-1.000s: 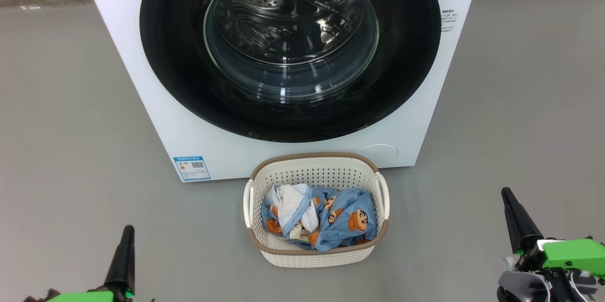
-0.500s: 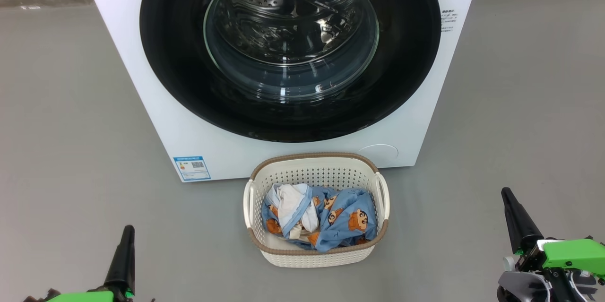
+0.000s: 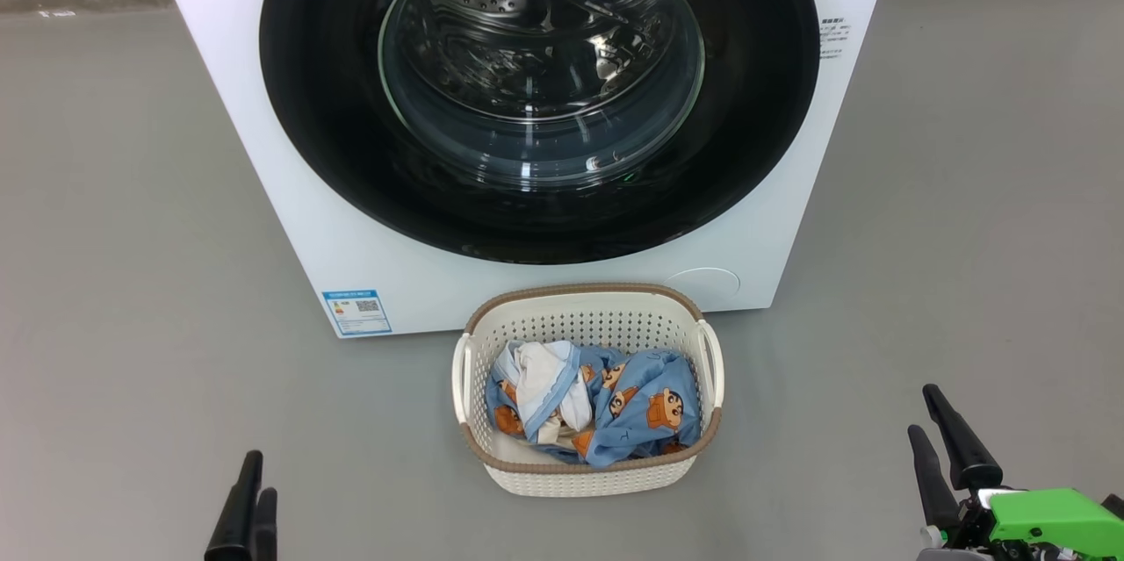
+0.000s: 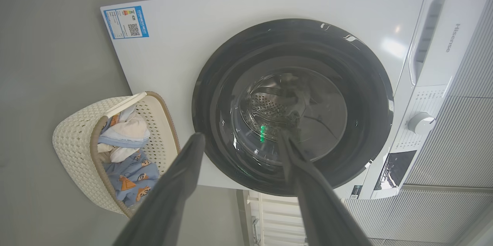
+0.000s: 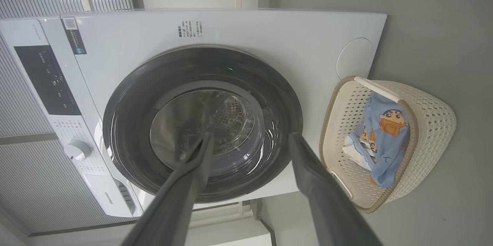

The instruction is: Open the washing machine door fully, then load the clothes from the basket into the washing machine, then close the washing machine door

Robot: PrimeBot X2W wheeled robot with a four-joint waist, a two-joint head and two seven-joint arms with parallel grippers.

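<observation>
Left gripper (image 3: pixel 261 473) and right gripper (image 3: pixel 921 410) both spread, holding nothing, well above the floor (image 3: pixel 132 280) either side of the basket (image 3: pixel 584 291). Clothes (image 3: pixel 645 407) sit in the basket, just in front of the washing machine (image 3: pixel 290 219). Washing machine door (image 3: pixel 544 223) is closed.

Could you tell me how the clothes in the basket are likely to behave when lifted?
The clothes lie crumpled in folds, so they will probably flop and drape. They look thin, so likely light. The blue and white pieces overlap in the basket, so lifting one may drag another.
</observation>
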